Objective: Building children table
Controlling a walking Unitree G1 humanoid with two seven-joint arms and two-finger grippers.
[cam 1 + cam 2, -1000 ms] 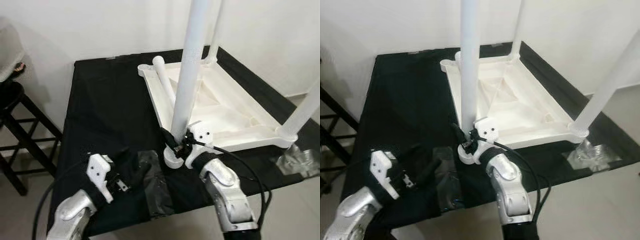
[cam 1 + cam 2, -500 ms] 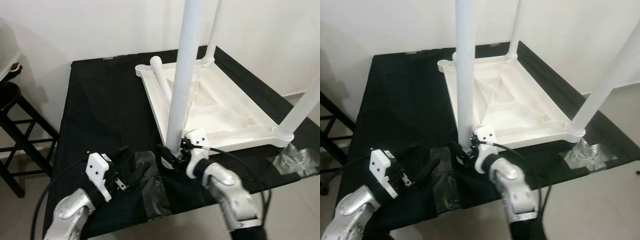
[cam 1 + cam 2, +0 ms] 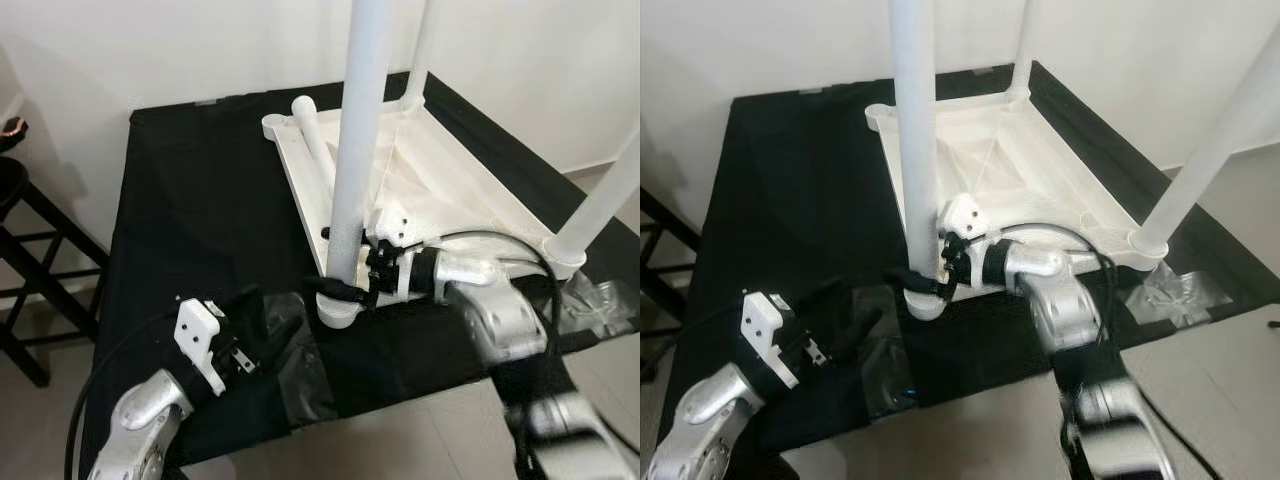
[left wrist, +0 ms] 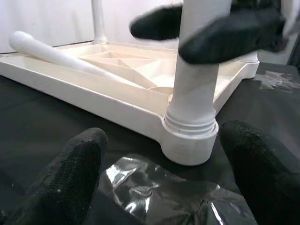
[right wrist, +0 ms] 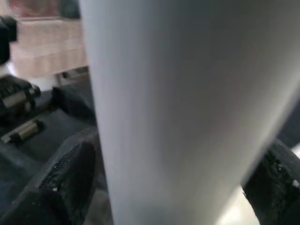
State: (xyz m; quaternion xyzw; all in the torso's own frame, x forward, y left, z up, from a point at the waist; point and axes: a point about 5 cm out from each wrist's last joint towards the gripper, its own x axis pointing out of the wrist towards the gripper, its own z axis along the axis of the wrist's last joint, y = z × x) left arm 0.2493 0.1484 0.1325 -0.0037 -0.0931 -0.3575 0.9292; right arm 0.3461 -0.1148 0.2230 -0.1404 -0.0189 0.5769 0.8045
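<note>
A plain room of a home is shown: bare white walls [image 3: 200, 40], a pale tiled floor [image 3: 50, 420], and a dark wooden stool [image 3: 30, 260] set beside the left edge of a low table draped in black cloth [image 3: 200, 200].

The right arm reaches in from the right, its gripper [image 3: 345, 285] open around the leg [image 3: 352, 160] low down. The left gripper [image 3: 268, 322] hovers low, fingers [image 4: 77, 176] spread apart, pointed at the leg's base.
</note>
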